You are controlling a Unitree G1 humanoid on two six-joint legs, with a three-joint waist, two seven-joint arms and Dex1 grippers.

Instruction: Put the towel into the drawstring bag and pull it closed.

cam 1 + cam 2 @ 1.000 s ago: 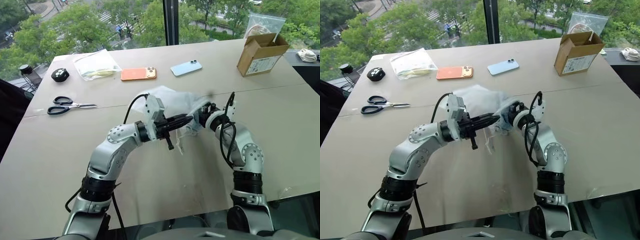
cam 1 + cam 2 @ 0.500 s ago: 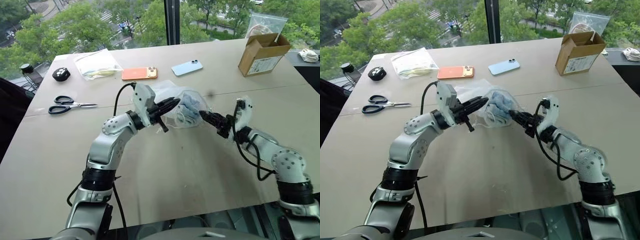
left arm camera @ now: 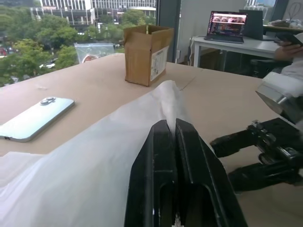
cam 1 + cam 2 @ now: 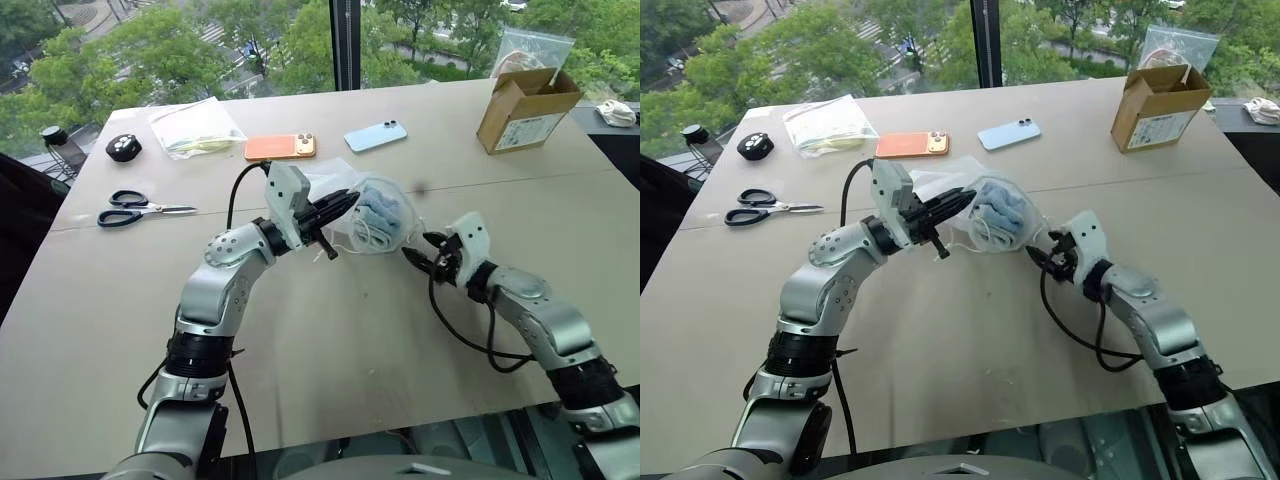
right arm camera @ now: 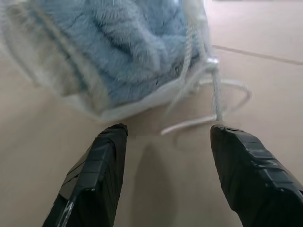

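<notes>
The drawstring bag (image 4: pixel 362 208), translucent white, bulges in the middle of the table, and the light-blue towel (image 4: pixel 381 212) shows through it from inside. My left gripper (image 3: pixel 168 124) is shut on a fold of the bag's fabric at its upper left side. Thin white cord loops (image 5: pixel 214 97) trail from the bag's mouth onto the table. My right gripper (image 5: pixel 169 130) is open, low over the table just right of the bag, pointing at the cords, with nothing between its fingers.
Scissors (image 4: pixel 145 210) lie at the left. An orange phone (image 4: pixel 278 147), a blue phone (image 4: pixel 375 134), a clear zip bag (image 4: pixel 192 128) and a black round thing (image 4: pixel 121 148) lie further back. A cardboard box (image 4: pixel 525 108) stands at the far right.
My right gripper came out of the bag's mouth, swung right, rolled over and sank toward the table. My left gripper shifted the bag slightly up and away, then held still.
</notes>
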